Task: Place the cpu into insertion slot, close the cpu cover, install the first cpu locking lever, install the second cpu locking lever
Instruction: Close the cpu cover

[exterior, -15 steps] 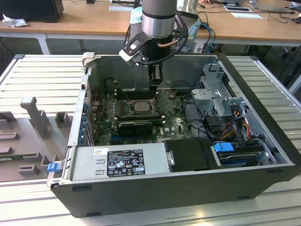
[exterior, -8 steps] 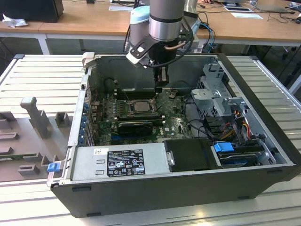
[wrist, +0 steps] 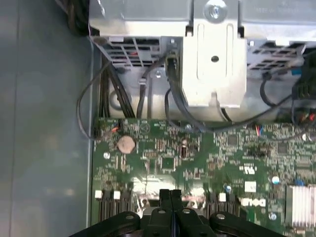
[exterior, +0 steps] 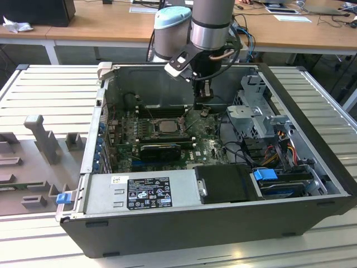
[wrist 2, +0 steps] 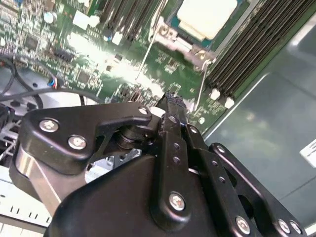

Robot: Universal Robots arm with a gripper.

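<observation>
Exterior view: we log the gripper (exterior: 203, 100) low over the board (exterior: 209, 148), just beside the cpu (exterior: 165, 126). Second wrist view: cpu seated in the insertion slot (wrist 2: 183, 40). First wrist view: fingertips (wrist: 165, 200) clenched together, empty, likely for pushing.

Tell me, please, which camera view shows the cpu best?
The exterior view: the whole cpu lies flat in the insertion slot. The second wrist view shows its pale top nearer, but the picture's edge cuts it off.
</observation>
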